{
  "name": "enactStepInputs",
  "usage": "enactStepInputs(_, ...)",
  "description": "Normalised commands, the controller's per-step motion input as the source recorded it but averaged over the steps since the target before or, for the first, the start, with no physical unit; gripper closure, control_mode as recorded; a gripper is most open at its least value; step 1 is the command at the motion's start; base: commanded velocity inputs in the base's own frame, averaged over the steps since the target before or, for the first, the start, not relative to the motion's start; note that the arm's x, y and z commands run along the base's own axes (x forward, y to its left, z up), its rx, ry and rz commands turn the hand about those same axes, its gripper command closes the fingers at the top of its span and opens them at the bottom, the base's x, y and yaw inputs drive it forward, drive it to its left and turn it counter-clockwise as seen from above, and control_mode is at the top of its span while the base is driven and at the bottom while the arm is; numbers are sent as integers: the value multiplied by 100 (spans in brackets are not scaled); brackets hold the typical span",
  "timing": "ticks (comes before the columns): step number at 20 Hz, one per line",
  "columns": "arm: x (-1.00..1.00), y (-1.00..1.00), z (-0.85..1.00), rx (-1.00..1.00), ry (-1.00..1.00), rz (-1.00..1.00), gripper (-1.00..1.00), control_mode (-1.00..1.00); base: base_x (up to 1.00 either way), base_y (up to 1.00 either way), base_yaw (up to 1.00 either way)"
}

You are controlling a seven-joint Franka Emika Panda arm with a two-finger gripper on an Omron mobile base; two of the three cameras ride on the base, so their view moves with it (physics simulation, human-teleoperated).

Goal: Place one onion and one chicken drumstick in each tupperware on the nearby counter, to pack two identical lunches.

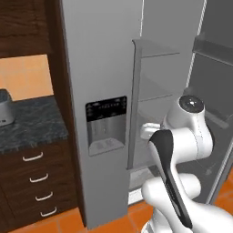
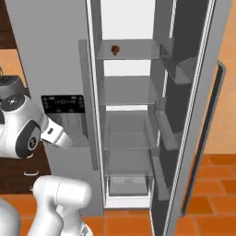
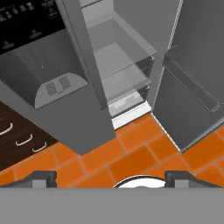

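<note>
One tall grey fridge (image 2: 55,55) fills the scene, its right door (image 2: 193,115) swung wide open and its left door (image 1: 98,68) shut, with a black panel and dispenser recess (image 1: 106,125) set into the smooth metal face. Inside, clear glass shelves (image 2: 126,138) stack from top to bottom, flat and glossy, over a pale drawer at the base. To the fridge's left runs the counter (image 1: 29,125), black stone veined with grey, above dark brown wooden drawers (image 1: 38,184) with curved metal handles. Orange tiles (image 3: 127,153) cover the floor.

On the top shelf sits a drumstick (image 2: 115,49), small, orange-brown and lumpy; its bone end is too small to make out. It lies far from the gripper (image 3: 111,177), high above and well inside the fridge, while the hand points down toward the floor tiles and the fridge's foot. The two dark fingertips (image 3: 41,177) stand wide apart with nothing between them.
</note>
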Motion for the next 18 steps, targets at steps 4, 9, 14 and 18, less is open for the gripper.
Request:
enactStepInputs(4,0,0,0,0,0,0,-100,100,77,-79,18)
enactStepInputs(9,0,0,0,0,0,0,-100,100,54,-58,18)
enactStepInputs(14,0,0,0,0,0,0,-100,100,62,-36,17)
enactStepInputs(18,0,0,0,0,0,0,-100,100,81,-13,14)
